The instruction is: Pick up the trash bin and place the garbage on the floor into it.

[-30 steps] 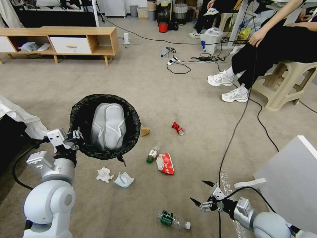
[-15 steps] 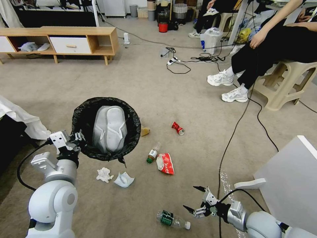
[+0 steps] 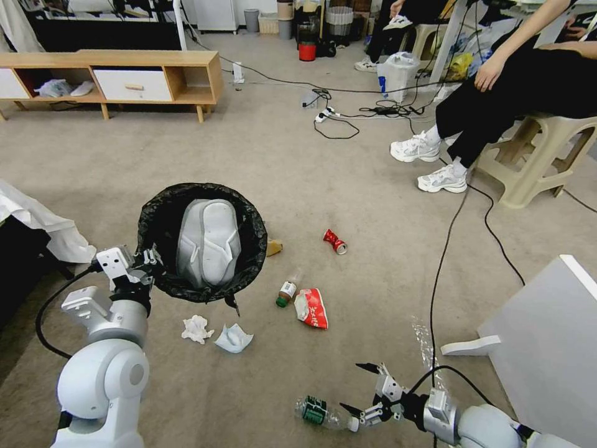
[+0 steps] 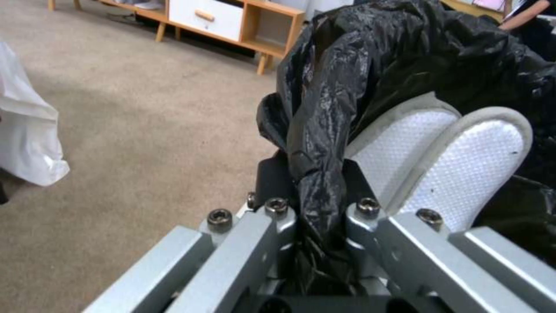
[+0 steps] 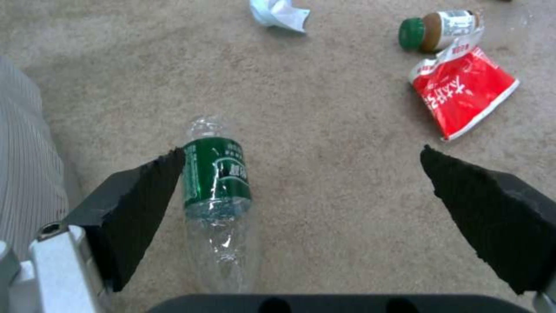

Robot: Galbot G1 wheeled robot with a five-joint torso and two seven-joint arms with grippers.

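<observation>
The right gripper [image 3: 362, 388] is hanging with jaws spread by the clear bottle [image 3: 325, 414] — off-centre, it risks rolling away. The left gripper [image 3: 147, 257] is clenching the trash bin [image 3: 200, 240] liner — it may slip.

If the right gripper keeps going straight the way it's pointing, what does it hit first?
Probably the clear bottle with the green label. The right gripper, fingers wide open, points low over the floor at it; one fingertip already sits beside the label. Height above it is unclear.
</observation>
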